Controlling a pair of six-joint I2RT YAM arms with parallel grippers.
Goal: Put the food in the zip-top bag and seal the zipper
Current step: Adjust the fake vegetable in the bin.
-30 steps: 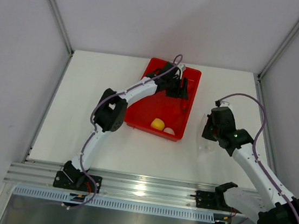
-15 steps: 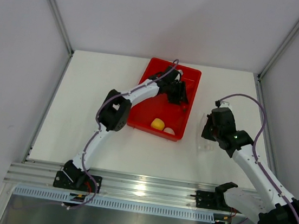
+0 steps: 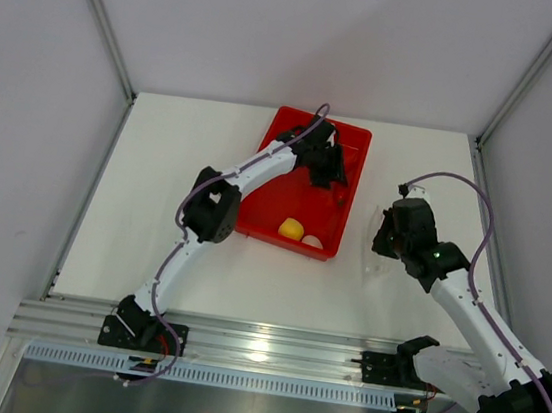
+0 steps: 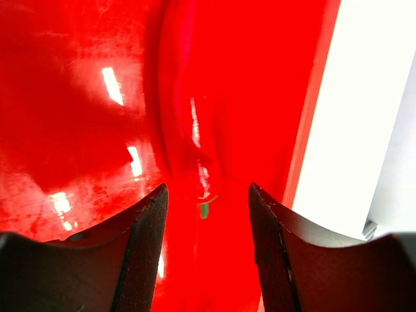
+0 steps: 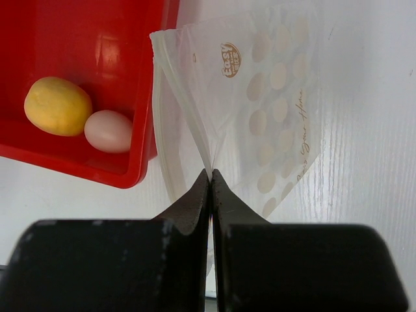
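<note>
1. Over the last second the left gripper [image 4: 208,188] has sunk slightly toward the floor of the large red rectangular plastic tray [image 3: 360,136]. Its jaws have narrowed from a wider spread.
2. It now sits astride the slim red toy chili pepper [image 4: 192,130], which lies on the tray floor close to the right wall. The first pick looks about to be made, and nothing is bagged yet.
3. The left gripper is half spread, with a finger on each side of the pepper's green-tipped end. Red floor shows on both sides, so it is not yet touching the pepper, as far as I can tell.
4. The right gripper [image 5: 211,174] has not moved. It is pressed together, pinching one lifted lip of the transparent crinkly zip-top bag [image 5: 273,97] — the bag rests on the white table [image 3: 156,202] just right of the tray.
5. The yellow roundish toy fruit [image 5: 58,106] and the pale pinkish-white egg-shaped ball [image 5: 108,130] sit touching in the tray's near corner — both await their turn.
</note>
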